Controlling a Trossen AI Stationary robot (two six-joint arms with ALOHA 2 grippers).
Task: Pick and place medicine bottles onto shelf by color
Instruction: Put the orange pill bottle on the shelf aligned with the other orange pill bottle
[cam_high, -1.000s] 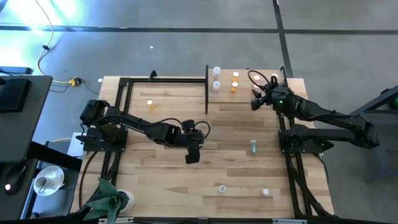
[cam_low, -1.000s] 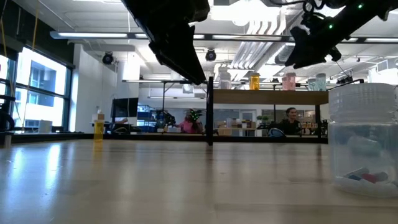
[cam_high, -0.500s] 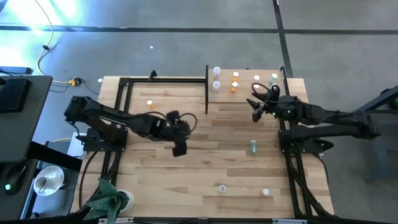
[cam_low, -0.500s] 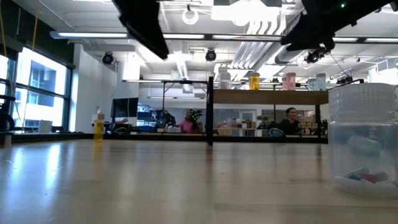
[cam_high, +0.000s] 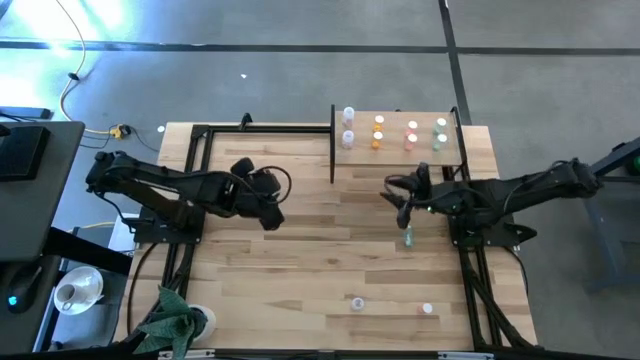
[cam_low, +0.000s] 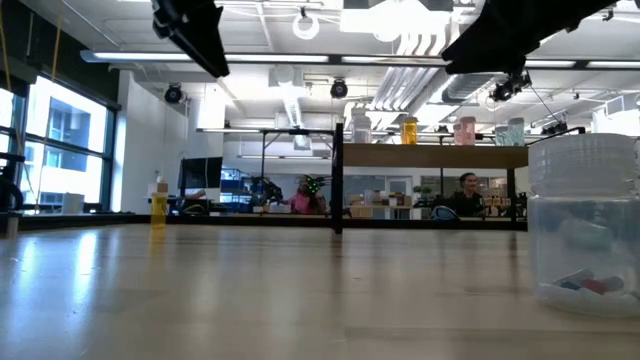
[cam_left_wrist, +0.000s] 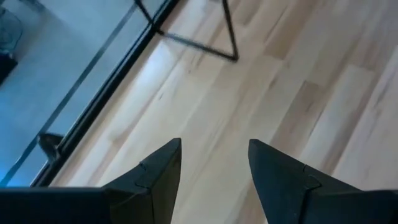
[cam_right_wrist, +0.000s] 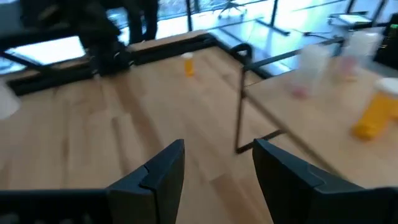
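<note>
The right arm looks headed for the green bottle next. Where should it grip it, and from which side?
The green bottle appears to lie on its side, long axis toward the shelf. Probably come straight down, right gripper fingers closing across the body's middle, not the cap.

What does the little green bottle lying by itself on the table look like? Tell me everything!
The green bottle is tiny, with a green body and a pale end that looks like its cap. It seems to lie on its side on the wooden tabletop, apart from the other bottles and off the shelf. The right gripper, fingers open, hangs high above the table without touching the bottle. Nothing else is near it.
</note>
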